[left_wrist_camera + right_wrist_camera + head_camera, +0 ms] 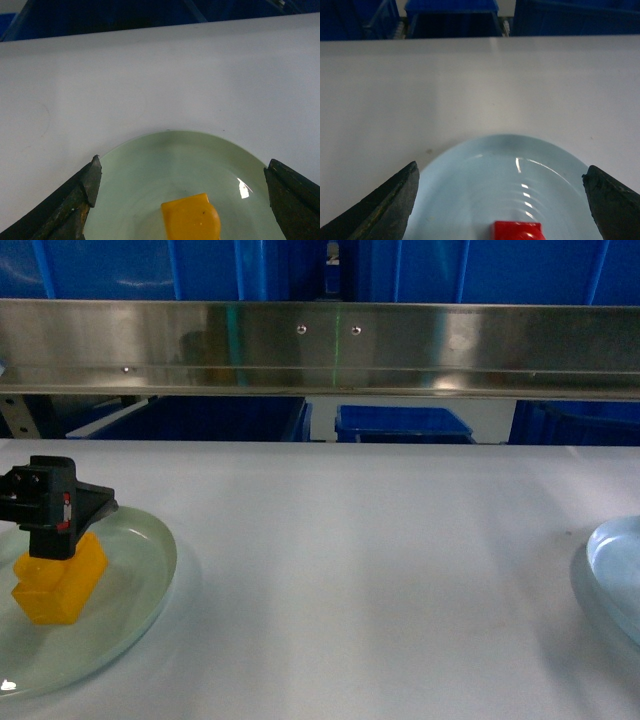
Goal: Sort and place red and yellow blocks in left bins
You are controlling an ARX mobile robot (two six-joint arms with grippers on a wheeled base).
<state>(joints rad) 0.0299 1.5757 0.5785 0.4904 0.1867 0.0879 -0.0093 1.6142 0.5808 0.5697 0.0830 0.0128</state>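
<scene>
**benchrat:** Nearest the lens in the left wrist view is the yellow block (191, 216), sitting on the pale green plate (140, 165) at the bottom edge of the shot. Going big to small from there: white table (380, 570) fills most of every view, then a long steel rail (320, 350) across the back with blue tubs (400, 425) behind and under it. Can't say from these shots which of them count as the left bins.

**tubsort:** And the plates?

**benchrat:** Green one at the left edge of the head view, pale blue plate (612, 575) at the right edge, well apart. The red block (518, 231) lies on the blue one, only its top edge showing at the bottom of the right wrist view (so I can't tell its shape).

**tubsort:** What are the pincers doing?

**benchrat:** Left gripper (45, 540) is down over the yellow block in the head view, its black body covering the block's top. In its own wrist view the two fingers (75, 200) are spread wide, one at each side of the plate, and the block sits between them with clear gaps both sides, so it's got hold of nothing.

**tubsort:** Right one?

**benchrat:** Right gripper (500, 200) doesn't show in the head view at all. From its wrist cam the jaws are spread just as wide, straddling the blue plate, red block between them, nothing gripped.
</scene>
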